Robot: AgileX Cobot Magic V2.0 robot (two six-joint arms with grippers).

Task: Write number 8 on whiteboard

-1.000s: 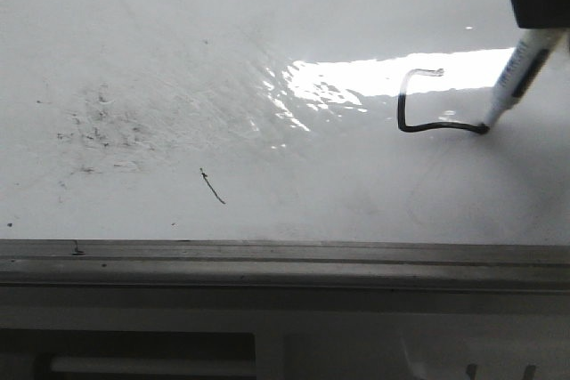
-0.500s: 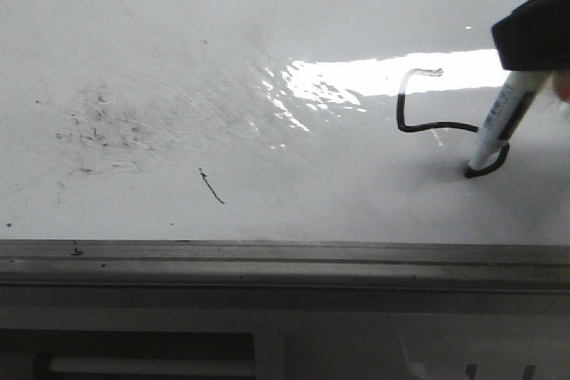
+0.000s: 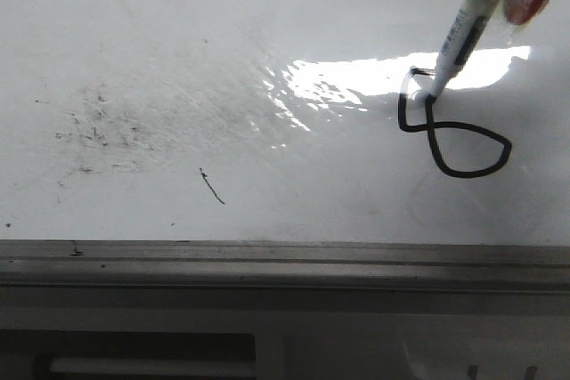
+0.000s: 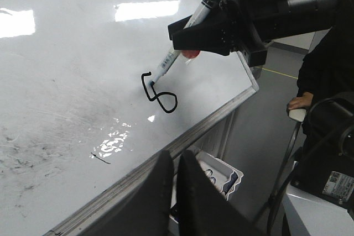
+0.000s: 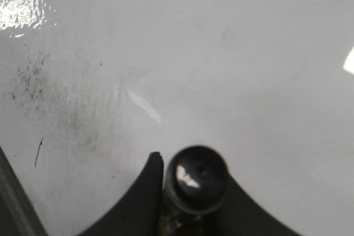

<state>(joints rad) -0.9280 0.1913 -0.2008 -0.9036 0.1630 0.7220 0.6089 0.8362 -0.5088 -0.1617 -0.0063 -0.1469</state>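
Marker tip on the upper loop of the number 8 (image 3: 450,135), at the right side of the whiteboard (image 3: 178,42).

The right end effector (image 4: 213,26) grips a white marker (image 3: 456,42), tilted, its tip touching the squarish upper loop; the wider lower loop lies nearer. The left end effector (image 4: 174,192) hangs off the board's near edge, fingers nearly together, holding nothing. A short diagonal stroke (image 3: 212,186) and grey smudges (image 3: 98,126) sit well to the left.

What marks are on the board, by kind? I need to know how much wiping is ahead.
Drawn figure, the number 8, marker tip at its upper loop: 1
Short stray stroke: 1
Grey speckled smudge patch: 1
Total: 3 marks on the whiteboard
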